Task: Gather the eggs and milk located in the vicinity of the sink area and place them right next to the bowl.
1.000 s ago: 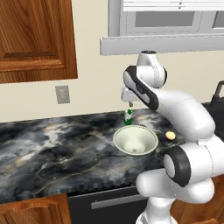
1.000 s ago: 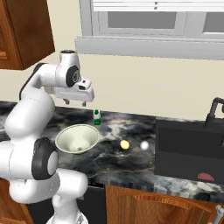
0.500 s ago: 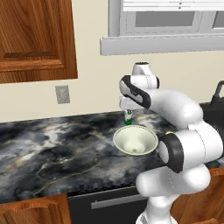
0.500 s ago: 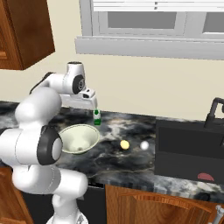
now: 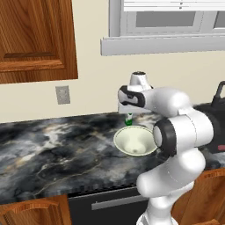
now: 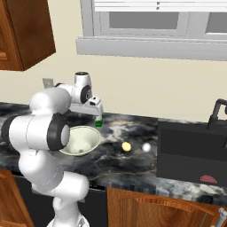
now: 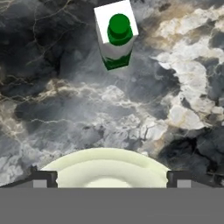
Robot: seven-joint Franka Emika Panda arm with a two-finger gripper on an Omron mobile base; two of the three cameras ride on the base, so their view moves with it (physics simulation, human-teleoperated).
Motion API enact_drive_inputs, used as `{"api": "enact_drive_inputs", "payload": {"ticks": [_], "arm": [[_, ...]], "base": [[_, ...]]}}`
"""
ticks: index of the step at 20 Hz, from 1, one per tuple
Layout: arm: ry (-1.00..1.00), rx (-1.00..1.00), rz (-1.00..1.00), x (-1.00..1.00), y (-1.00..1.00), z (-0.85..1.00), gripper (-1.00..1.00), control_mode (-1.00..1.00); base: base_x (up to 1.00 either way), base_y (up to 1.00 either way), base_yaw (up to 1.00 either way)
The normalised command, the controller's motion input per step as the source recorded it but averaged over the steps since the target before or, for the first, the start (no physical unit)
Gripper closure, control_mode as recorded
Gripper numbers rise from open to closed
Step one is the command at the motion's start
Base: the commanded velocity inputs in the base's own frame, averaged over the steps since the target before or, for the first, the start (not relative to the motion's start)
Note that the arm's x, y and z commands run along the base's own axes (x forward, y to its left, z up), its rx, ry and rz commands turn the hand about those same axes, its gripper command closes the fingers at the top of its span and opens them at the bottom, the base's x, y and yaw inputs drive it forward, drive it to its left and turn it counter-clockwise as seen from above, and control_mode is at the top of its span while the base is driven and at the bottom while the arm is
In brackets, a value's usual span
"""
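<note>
The milk (image 7: pixel 116 35), a small white carton with a green cap and green base, stands upright and free on the dark marble counter, just behind the bowl. The pale cream-green bowl (image 6: pixel 84 141) sits in front of it, and its rim (image 7: pixel 107 162) lies right under my hand. My gripper (image 7: pixel 111 180) is open and holds nothing. It hangs over the bowl's far rim, a little short of the carton (image 6: pixel 98 122). Two eggs, one yellowish (image 6: pixel 126 146) and one whiter (image 6: pixel 146 147), lie on the counter between the bowl and the sink.
A black sink (image 6: pixel 190 153) with a dark faucet (image 6: pixel 217 113) sits at the right end of the counter. The wall carries an outlet (image 5: pixel 63 94), with a window sill (image 5: pixel 167 44) and a wooden cabinet (image 5: pixel 35 39) overhead. My own arm (image 5: pixel 180 132) stands over the counter's right part.
The arm has folded lower and the hand has come down a little over the bowl's far rim. The jaws stay open. Milk, bowl and eggs have not moved.
</note>
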Motion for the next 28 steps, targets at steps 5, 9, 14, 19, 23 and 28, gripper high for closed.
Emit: {"api": "enact_drive_inputs", "payload": {"ticks": [5, 9, 14, 19, 23, 28], "arm": [[0.06, 0.0, 0.0, 0.47, -0.03, 0.06, -1.0, -1.0], [0.04, 0.0, 0.0, 0.23, -0.03, 0.0, -1.0, -1.0], [0.01, 0.0, 0.0, 0.17, -0.05, 0.0, -1.0, -1.0], [0.03, 0.0, 0.0, 0.22, -0.09, -0.08, -1.0, -1.0], [0.01, 0.0, 0.0, 0.03, -0.01, -0.19, -1.0, -1.0], [0.01, 0.0, 0.0, 0.2, 0.0, -0.3, -1.0, -1.0]], "base": [[0.0, 0.0, 0.0], [0.0, 0.0, 0.0], [0.0, 0.0, 0.0], [0.0, 0.0, 0.0], [0.0, 0.0, 0.0], [0.0, 0.0, 0.0]]}}
